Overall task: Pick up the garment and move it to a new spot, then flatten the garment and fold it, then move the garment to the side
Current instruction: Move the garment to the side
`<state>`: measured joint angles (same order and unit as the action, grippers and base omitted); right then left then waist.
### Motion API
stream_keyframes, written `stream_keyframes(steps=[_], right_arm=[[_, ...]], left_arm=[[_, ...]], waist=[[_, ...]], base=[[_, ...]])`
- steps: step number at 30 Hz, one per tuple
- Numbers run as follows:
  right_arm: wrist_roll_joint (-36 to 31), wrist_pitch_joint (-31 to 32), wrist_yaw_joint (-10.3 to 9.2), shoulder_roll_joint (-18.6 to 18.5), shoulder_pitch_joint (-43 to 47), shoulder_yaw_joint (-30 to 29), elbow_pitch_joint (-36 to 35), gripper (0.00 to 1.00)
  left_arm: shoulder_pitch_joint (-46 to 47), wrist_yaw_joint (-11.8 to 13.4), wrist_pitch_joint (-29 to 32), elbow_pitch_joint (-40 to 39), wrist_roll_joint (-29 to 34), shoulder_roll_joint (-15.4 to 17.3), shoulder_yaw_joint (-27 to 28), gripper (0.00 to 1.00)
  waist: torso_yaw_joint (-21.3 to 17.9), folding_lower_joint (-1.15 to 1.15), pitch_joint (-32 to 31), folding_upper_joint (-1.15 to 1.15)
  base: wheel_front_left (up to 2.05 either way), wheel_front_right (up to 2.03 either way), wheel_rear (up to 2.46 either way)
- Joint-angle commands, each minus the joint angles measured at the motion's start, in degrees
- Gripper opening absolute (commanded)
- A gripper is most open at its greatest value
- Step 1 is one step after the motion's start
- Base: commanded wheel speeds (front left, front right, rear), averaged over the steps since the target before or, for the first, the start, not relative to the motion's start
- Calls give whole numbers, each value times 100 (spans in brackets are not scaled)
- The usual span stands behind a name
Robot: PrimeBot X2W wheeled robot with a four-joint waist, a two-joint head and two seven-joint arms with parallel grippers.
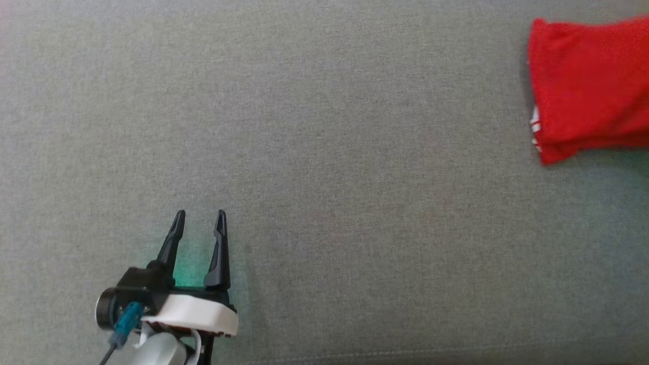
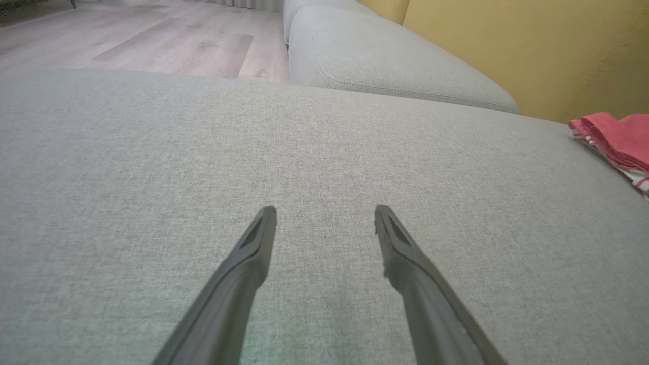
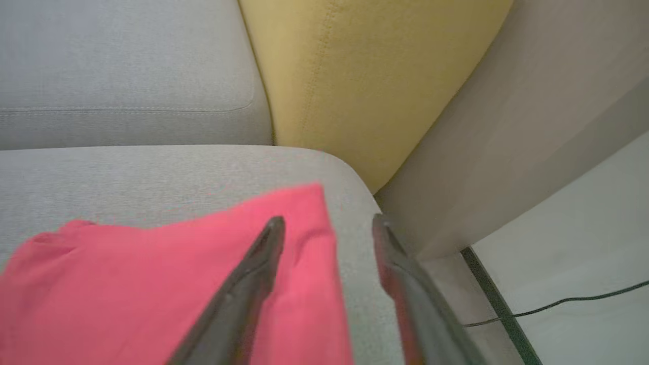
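Observation:
The red garment (image 1: 590,88) lies folded in a flat stack at the right edge of the grey cushion, with white trim showing at its left side. It also appears at the right edge of the left wrist view (image 2: 618,139). My right gripper (image 3: 328,225) hovers over the garment's (image 3: 152,284) far corner near the cushion's edge, its fingers apart with nothing between them. My left gripper (image 1: 200,219) rests low at the front left of the cushion, far from the garment, open and empty (image 2: 325,215).
The grey seat cushion (image 1: 324,152) is wide and flat. A yellow back cushion (image 3: 365,76) and a second grey cushion (image 2: 385,56) lie beyond it. Past the cushion's right end there is a pale panel, floor and a black cable (image 3: 557,303). Wooden floor (image 2: 152,40) shows far off.

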<state>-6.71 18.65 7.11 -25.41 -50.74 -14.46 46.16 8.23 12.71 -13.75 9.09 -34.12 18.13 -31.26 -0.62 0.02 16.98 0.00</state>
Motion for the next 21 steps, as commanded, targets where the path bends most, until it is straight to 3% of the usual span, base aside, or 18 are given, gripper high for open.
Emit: stream_keyframes(steps=[1, 6, 14, 21], right_arm=[[-104, -137, 37, -95, 26, -93, -172, 100], [-275, -557, 37, 307, 94, -229, -66, 100], [48, -1271, 37, 896, 357, 629, -290, 100], [608, -1710, 37, 1544, 1282, 1156, -1031, 100]], left_arm=[[215, 40, -39, -168, 86, 118, 194, 100], [204, 32, -7, -160, 57, 124, 172, 100], [7, 7, -42, -111, -252, 32, 373, 100], [-390, 120, -87, -22, -466, 50, 719, 100]], waist=[[-29, -2, -34, 0], [-141, -2, -245, 0], [-285, -2, -1036, 0], [-278, -2, -1690, 0]], base=[[0, 0, 0], [0, 0, 0], [0, 0, 0], [0, 0, 0]])
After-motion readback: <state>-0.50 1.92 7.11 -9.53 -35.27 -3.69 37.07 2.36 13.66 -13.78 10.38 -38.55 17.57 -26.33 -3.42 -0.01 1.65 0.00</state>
